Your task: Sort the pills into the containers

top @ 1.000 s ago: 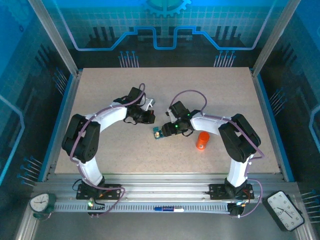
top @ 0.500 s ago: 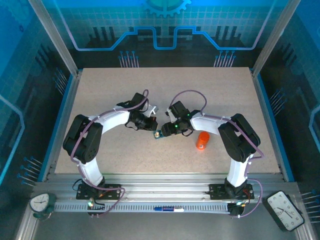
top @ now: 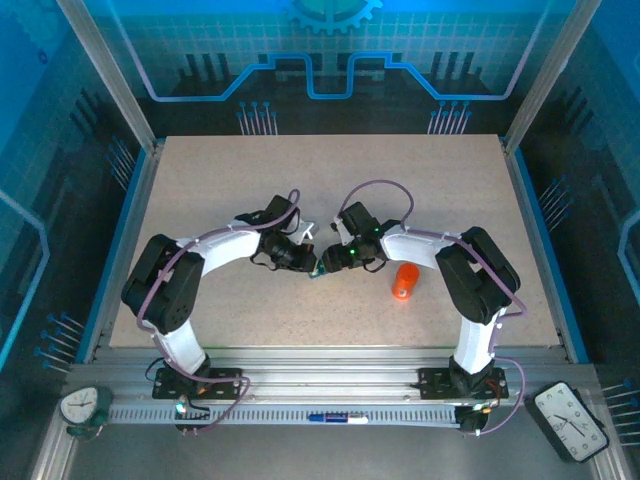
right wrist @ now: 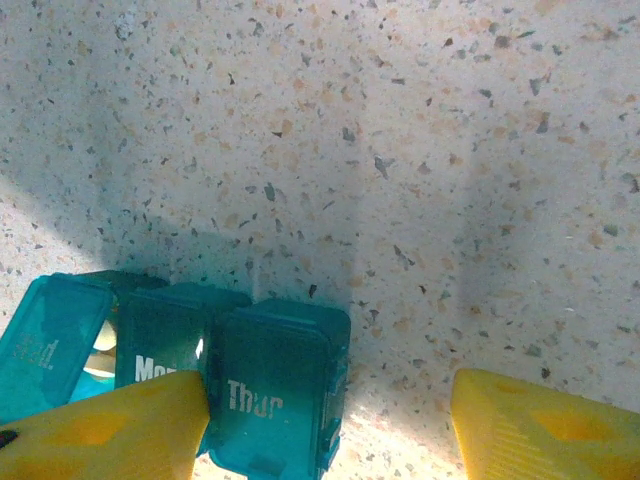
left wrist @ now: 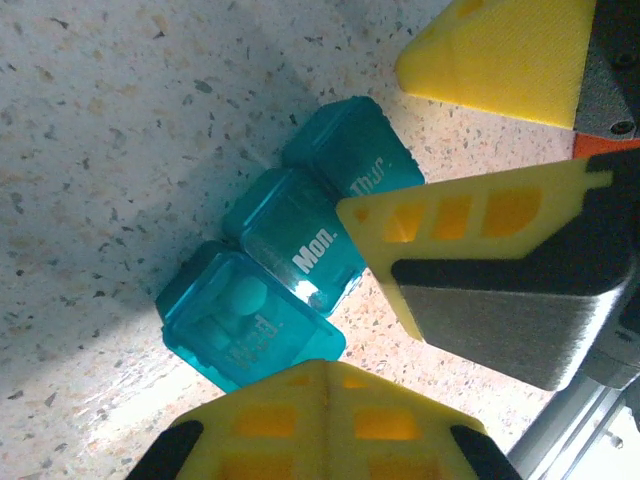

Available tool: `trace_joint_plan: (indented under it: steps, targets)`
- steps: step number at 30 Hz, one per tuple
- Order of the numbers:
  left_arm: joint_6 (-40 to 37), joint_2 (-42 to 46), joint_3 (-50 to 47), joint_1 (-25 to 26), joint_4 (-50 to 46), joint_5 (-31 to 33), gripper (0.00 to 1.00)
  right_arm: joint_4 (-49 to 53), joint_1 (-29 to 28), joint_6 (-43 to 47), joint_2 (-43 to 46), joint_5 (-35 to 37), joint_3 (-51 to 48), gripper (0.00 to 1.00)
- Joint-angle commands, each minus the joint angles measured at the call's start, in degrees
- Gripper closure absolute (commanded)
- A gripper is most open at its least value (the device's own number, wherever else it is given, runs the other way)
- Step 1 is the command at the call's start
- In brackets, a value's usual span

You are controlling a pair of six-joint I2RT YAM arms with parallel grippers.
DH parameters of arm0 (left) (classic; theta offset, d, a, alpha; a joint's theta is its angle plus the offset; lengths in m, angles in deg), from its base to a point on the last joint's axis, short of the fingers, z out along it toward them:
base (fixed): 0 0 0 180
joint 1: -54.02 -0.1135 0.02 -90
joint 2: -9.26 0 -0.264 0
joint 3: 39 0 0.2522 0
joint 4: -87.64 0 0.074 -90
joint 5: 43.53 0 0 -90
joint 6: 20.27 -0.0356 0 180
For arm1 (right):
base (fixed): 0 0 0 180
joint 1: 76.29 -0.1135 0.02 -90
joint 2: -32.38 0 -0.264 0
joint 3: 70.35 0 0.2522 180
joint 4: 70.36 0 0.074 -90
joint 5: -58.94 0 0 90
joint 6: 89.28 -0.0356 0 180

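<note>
**Item: pill box** (left wrist: 290, 270). Dark-teal plastic strip of three square compartments, lettered "Wed", "Mon." and "Thur".
- Position: lying flat on the speckled table (top: 400, 180), a little near of its centre, between the two gripper tips.
- Lids: "Mon." and "Thur" are down. Pale rounded shapes show through the translucent "Wed" lid, and whether that lid is latched cannot be told.

**Left gripper** (left wrist: 320, 390). Yellow fingers pressed together with nothing between them.
- Position: the tip is at the "Wed" end of the box, and contact cannot be told.
- Overhead view: it comes in from the left (top: 305, 262).

**Right gripper** (right wrist: 330, 385). Jaws parted, holding nothing.
- Position: one yellow finger (right wrist: 110, 425) lies against the long side of the box by "Mon.". The other stands well clear on bare table.
- The "Thur" end sits in the gap beside the first finger.

**Orange bottle** (top: 404, 283). Cylindrical and upright, on the table to the right of the box, beside the right forearm and apart from it.

**Surroundings.** Two clocks, one at each near corner (top: 78, 405) (top: 570, 415).
</note>
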Motion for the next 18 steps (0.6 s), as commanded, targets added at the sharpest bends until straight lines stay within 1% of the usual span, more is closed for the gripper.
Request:
trace_joint_plan:
  steps: [1, 18]
  targets:
    - [0.88, 0.85, -1.23, 0.91, 0.31, -1.86, 0.94, 4.29, 0.66, -0.21, -3.82, 2.67, -1.72, 0.33]
    - [1.31, -2.21, -2.48, 1.71, 1.75, 0.23, 0.93, 4.22, 0.62, -0.19, -3.89, 2.50, -1.94, 0.33]
